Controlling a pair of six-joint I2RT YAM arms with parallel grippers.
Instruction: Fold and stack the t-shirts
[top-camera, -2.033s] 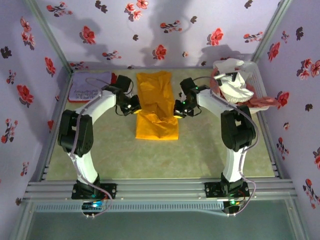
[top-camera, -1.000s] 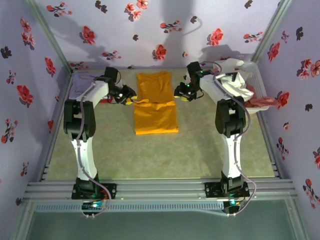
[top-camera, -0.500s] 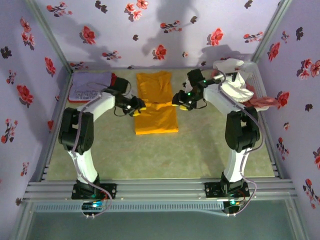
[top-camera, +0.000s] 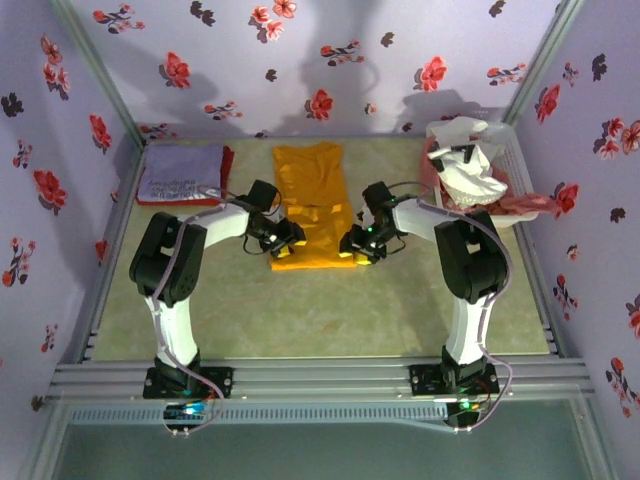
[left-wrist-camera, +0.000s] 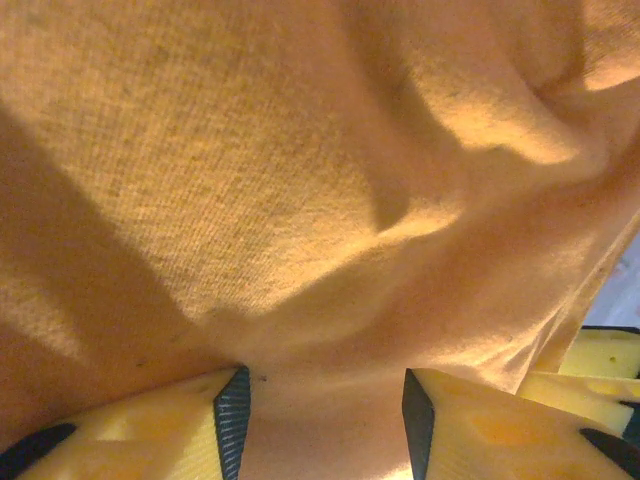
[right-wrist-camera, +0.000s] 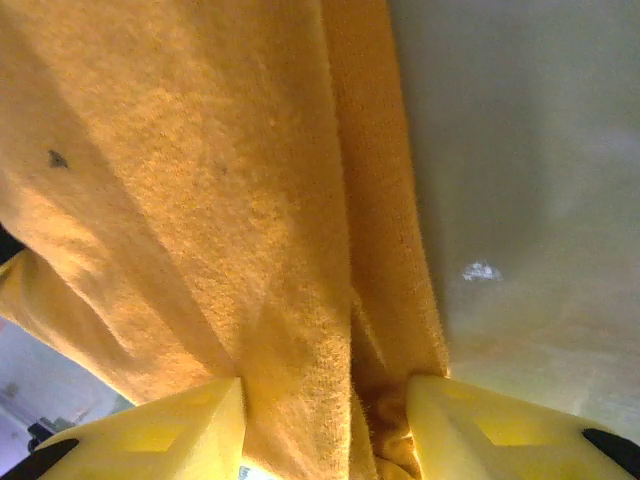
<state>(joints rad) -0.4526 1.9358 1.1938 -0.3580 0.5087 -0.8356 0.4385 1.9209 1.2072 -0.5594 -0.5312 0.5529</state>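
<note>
Top external view: the plain mustard-orange cloth t-shirt (top-camera: 310, 180) lies partly folded at the centre of the pale green table surface (top-camera: 400, 300). The left gripper (top-camera: 285, 240) is at its left edge and the right gripper (top-camera: 352, 245) at its right edge. Left wrist view: jaws half apart, orange cloth across the gap — grip cannot be told. Right wrist view: jaws half apart, the shirt's edge loose between them — bare table beside it.
</note>
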